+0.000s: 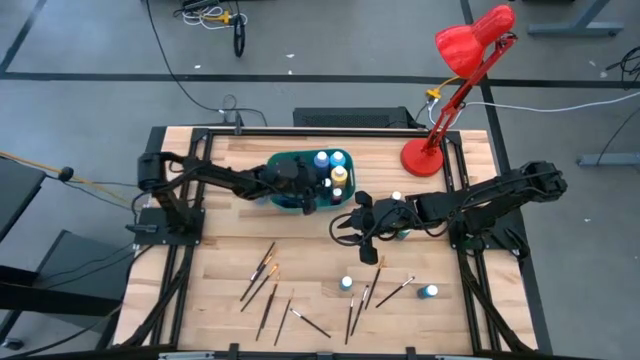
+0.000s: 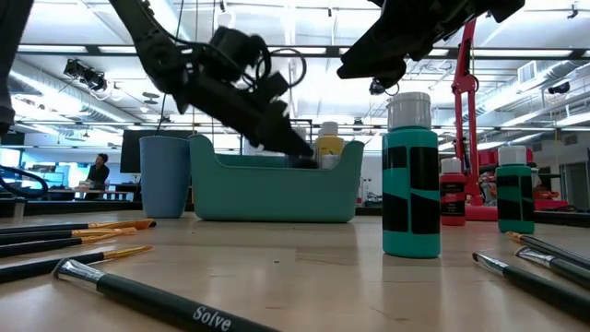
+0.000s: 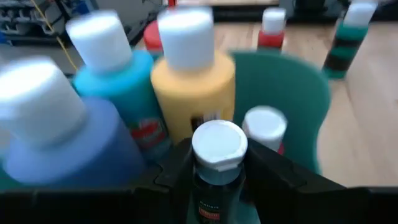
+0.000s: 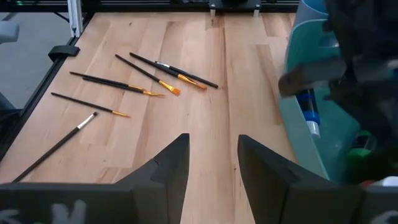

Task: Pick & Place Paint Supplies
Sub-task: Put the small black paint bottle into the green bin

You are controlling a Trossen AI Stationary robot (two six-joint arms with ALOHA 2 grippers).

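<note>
Fingers of the left gripper (image 3: 217,171) clamp a dark, white-capped bottle (image 3: 217,149) inside the teal bin (image 1: 290,200), beside blue (image 3: 59,137), turquoise and yellow bottles (image 3: 193,87). Right gripper (image 4: 212,158) hovers over bare table (image 4: 205,74), fingers apart and empty, brushes (image 4: 134,87) scattered ahead of it.

- You have a pale wooden table (image 1: 230,260) on a grey floor (image 1: 90,50), with cables (image 1: 205,12) trailing across it.
- A red desk lamp (image 1: 470,45) stands at your table's far right corner.
- Behind the table you see ceiling strip lights (image 2: 83,41), monitors (image 2: 41,173) and a person (image 2: 95,171) far off.
</note>
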